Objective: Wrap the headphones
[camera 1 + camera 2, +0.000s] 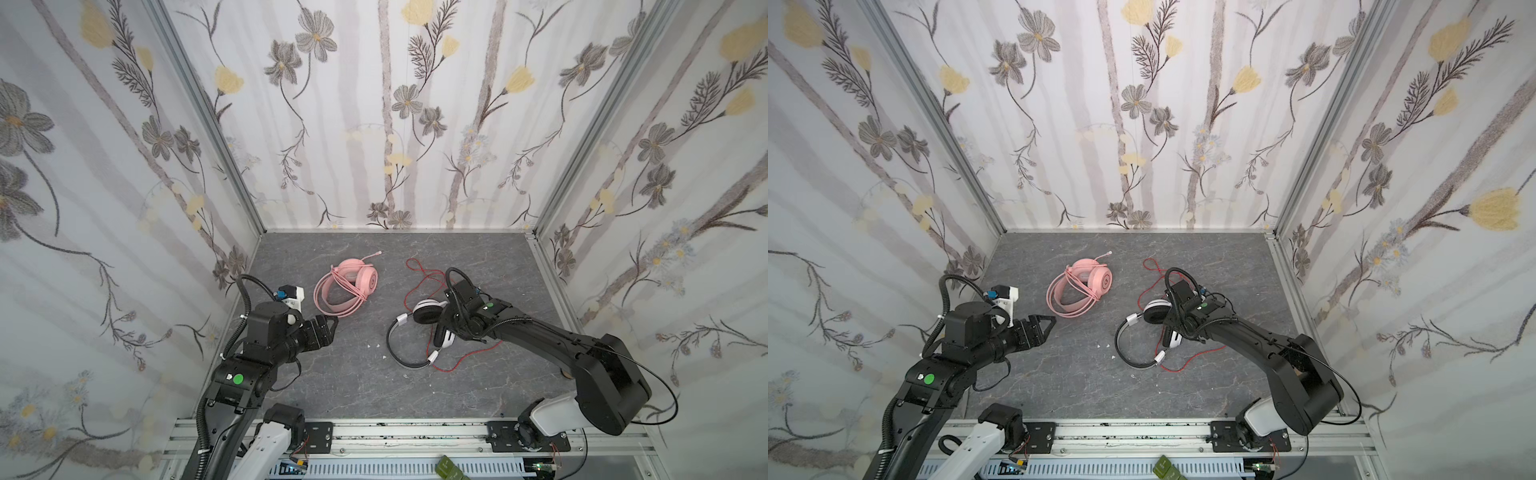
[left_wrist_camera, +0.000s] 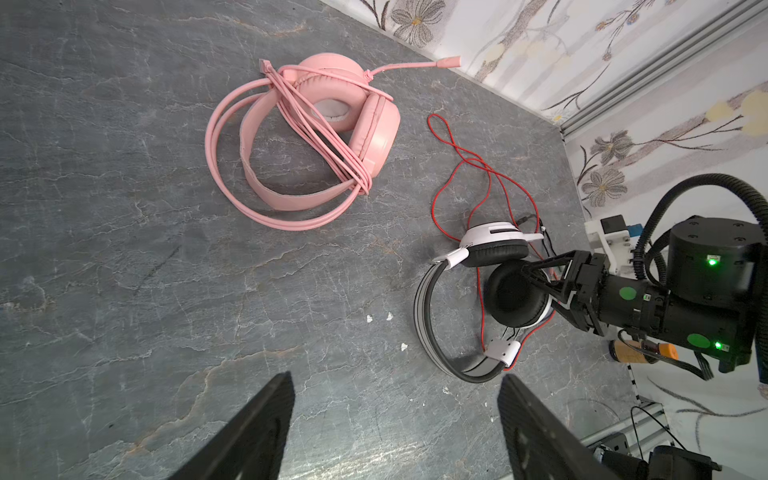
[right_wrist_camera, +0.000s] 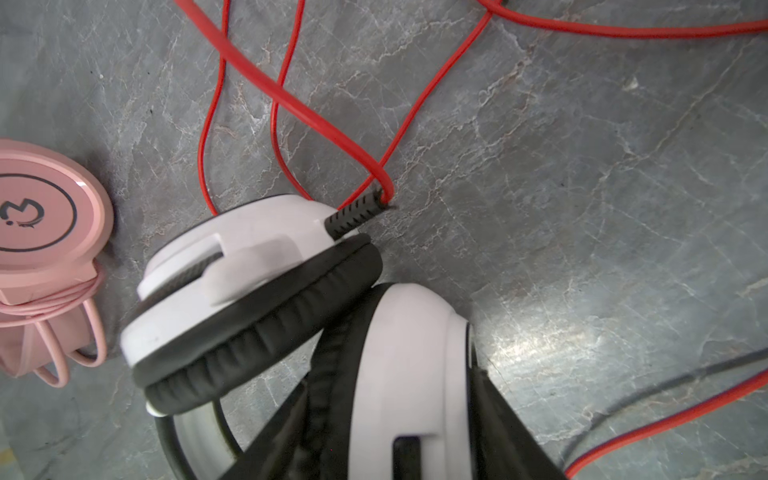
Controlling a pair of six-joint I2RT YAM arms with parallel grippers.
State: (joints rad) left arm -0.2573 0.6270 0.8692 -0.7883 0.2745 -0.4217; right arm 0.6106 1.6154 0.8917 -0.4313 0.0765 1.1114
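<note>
The pink headphones [image 1: 347, 286] [image 1: 1079, 286] [image 2: 316, 137] lie at the table's left rear, with their pink cable wound round the band and cups. To their right lie the white-and-black headphones [image 1: 424, 311] [image 1: 1154, 313] [image 2: 494, 249]. Their thin red cable [image 1: 419, 270] [image 2: 440, 129] [image 3: 291, 104] lies loose around them. My right gripper [image 1: 441, 334] [image 1: 1173, 336] [image 3: 395, 378] is shut on one white ear cup, a finger pressed on each side. My left gripper [image 1: 332, 326] [image 1: 1052, 322] [image 2: 395, 376] hovers open and empty, in front of the pink set and left of the black headband.
The grey stone tabletop [image 1: 353, 382] is boxed in by floral walls at the left, back and right. An aluminium rail [image 1: 407, 434] runs along the front edge. Small white crumbs [image 2: 378, 318] lie between the grippers. An orange-brown object [image 2: 640, 351] sits beneath the right arm.
</note>
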